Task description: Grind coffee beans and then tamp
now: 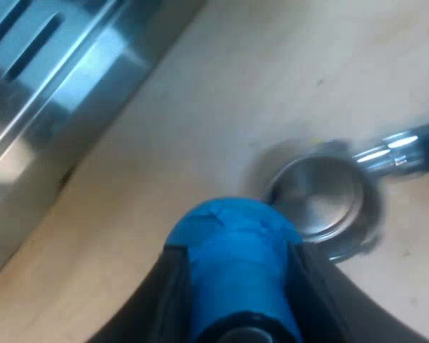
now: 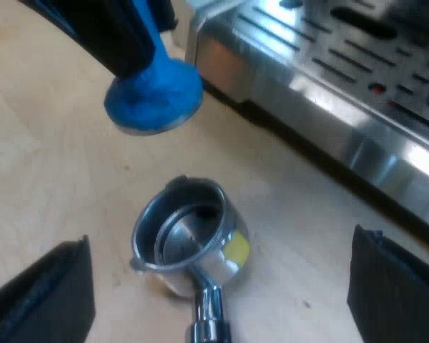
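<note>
My left gripper (image 1: 239, 275) is shut on the blue tamper (image 1: 232, 243), which hangs just beside the metal holder's round basket (image 1: 318, 196). In the right wrist view the tamper (image 2: 154, 96) hovers above the wooden table between the holder (image 2: 186, 232) and the machine's base, its flat foot pointing down and apart from the basket. The holder lies loose on the table, bare metal showing inside its basket, a yellow patch (image 2: 236, 246) on its side. My right gripper (image 2: 218, 289) stands open wide over the holder's handle (image 2: 209, 314), its fingers (image 2: 43, 293) not touching it.
The espresso machine's steel drip tray with slots (image 2: 329, 64) runs close beside the tamper and holder; its edge (image 1: 50, 78) also lies near the left gripper. Light wooden tabletop (image 2: 50, 171) surrounds the holder.
</note>
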`<state>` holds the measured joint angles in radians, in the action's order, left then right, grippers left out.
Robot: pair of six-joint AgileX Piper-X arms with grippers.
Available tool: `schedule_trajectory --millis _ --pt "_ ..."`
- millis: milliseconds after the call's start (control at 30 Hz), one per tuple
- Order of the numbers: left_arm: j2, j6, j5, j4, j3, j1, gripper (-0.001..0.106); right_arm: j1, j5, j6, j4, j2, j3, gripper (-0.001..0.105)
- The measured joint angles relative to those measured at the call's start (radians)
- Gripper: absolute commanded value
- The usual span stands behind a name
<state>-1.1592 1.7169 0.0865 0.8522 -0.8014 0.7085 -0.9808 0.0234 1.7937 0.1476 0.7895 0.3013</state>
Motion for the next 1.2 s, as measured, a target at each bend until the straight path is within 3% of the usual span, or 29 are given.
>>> schedule_trajectory --millis 167,367,600,1100,1167,1200 --pt "0.025 0.0 -0.006 0.014 0.075 -0.108 0.0 0.0 0.003 0.004 -0.069 0.0 0.052 0.074" --pt "0.024 0.0 -0.006 -0.03 0.154 -0.17 0.0 0.0 -0.043 0.006 -0.083 0.03 0.058 0.074" --pt "0.024 0.0 -0.006 -0.11 0.217 -0.252 0.0 0.0 -0.067 0.006 -0.087 0.149 0.128 0.074" --pt "-0.045 -0.011 -0.006 -0.178 0.227 -0.265 0.0 0.0 -0.158 0.023 -0.069 0.328 0.187 0.074" --pt "-0.063 -0.011 -0.006 -0.178 0.227 -0.265 0.004 0.0 -0.168 0.023 -0.069 0.328 0.187 0.074" --pt "-0.067 -0.011 -0.006 -0.178 0.227 -0.265 0.012 0.0 -0.169 0.023 -0.069 0.328 0.187 0.074"
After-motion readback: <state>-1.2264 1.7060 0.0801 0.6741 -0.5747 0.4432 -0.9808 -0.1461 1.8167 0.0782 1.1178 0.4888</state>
